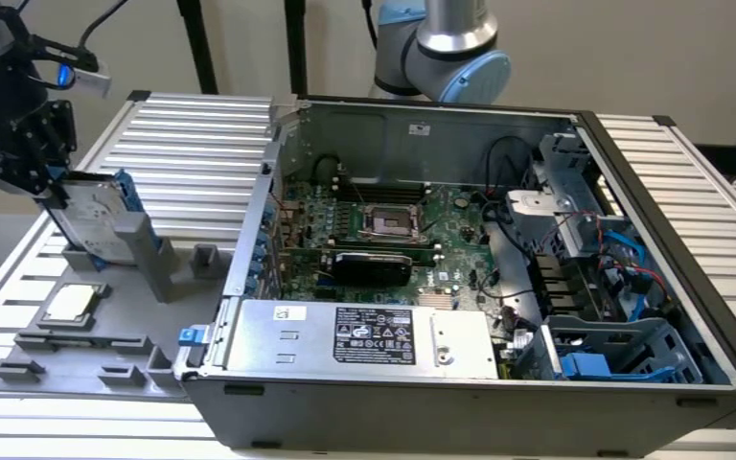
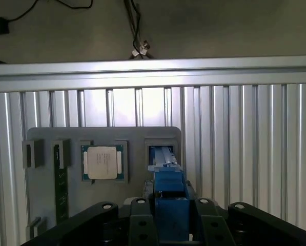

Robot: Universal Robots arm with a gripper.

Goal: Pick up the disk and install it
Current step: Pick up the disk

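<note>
Clamping hand on upright disk at grey fixture; disk label print unreadable.

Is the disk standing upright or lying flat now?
Upright. The disk stands on its edge over the grey fixture, its broad face vertical, with the gripper closed on its upper end.

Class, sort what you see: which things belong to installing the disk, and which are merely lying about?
Job in hand: disk; gripper holding it; open computer case; drive cage.
Lying about: CPU chip; memory stick; grey tray.
</note>
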